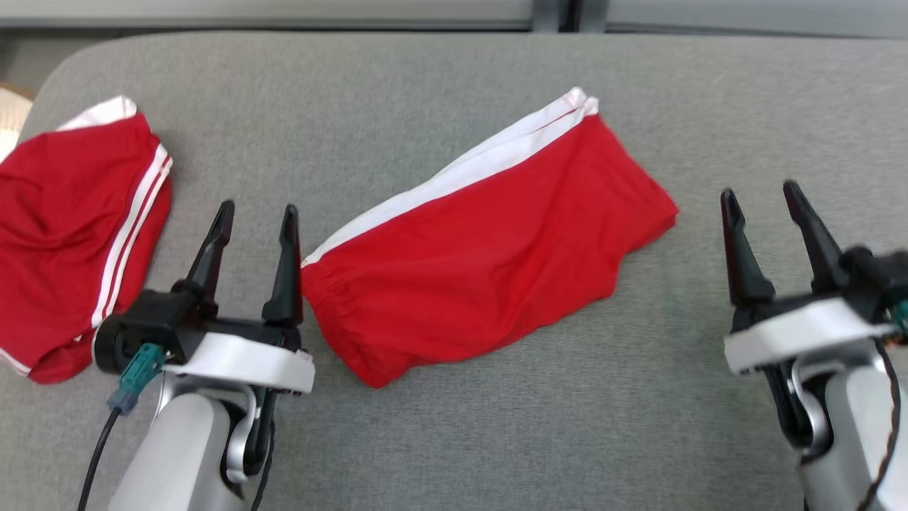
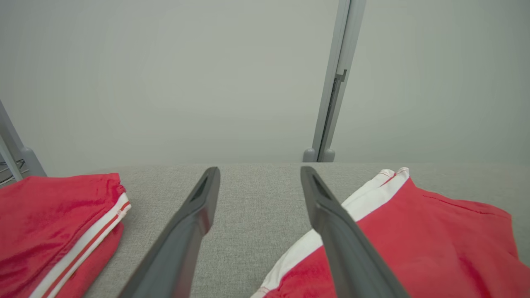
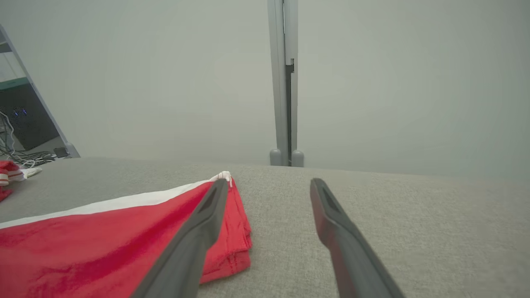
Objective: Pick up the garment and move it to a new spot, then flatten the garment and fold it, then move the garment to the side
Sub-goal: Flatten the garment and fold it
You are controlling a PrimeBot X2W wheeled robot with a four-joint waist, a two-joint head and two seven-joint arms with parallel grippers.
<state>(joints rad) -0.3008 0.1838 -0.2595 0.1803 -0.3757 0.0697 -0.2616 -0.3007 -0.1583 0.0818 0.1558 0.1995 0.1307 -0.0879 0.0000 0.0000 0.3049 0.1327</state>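
Note:
A red garment [image 1: 489, 248] with a white side stripe lies folded in the middle of the grey padded table [image 1: 461, 440]. It also shows in the left wrist view as the garment [image 2: 434, 244] and in the right wrist view as the garment [image 3: 95, 244]. My left gripper [image 1: 257, 216] stands open just left of its waistband end, holding nothing. Its fingers [image 2: 194, 223] frame bare cloth surface. To the right of the garment, my right gripper [image 1: 762, 195] is open and clear of it, nothing between its fingers [image 3: 343, 236].
A second red garment [image 1: 71, 227] with white stripes lies bunched at the table's left edge, seen again as the second garment [image 2: 54, 231]. A grey wall with a vertical post [image 2: 335, 82] stands behind the table. Bare grey surface lies in front and to the right.

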